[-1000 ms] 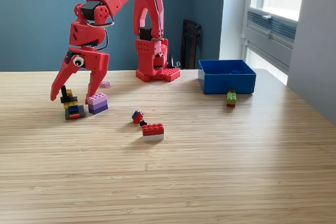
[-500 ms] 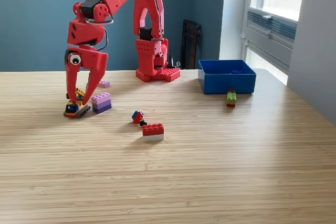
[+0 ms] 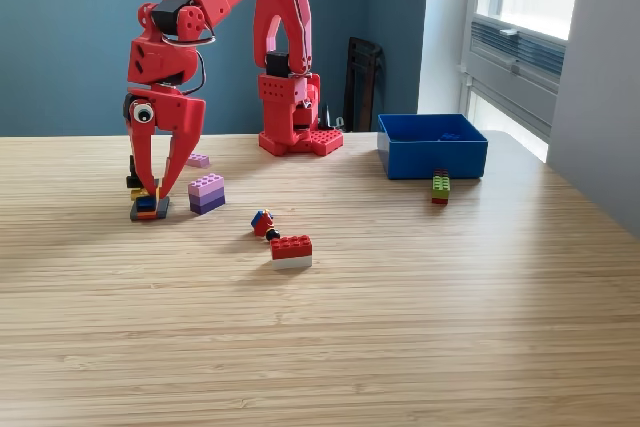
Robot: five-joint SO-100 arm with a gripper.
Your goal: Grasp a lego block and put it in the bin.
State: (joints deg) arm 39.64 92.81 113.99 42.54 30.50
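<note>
The gripper [image 3: 152, 190] is shut beside the multicoloured stack [image 3: 147, 199], well apart from the bin [image 3: 432, 159].

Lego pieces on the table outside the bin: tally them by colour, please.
Multicoloured stack beside the gripper fingers: 1
Purple stack: 1
Small pink brick: 1
Small red-blue piece: 1
Red-on-white block: 1
Green-red stack by the bin: 1
Total: 6

No readable text, labels, brands or nos. anywhere in the exterior view.
</note>
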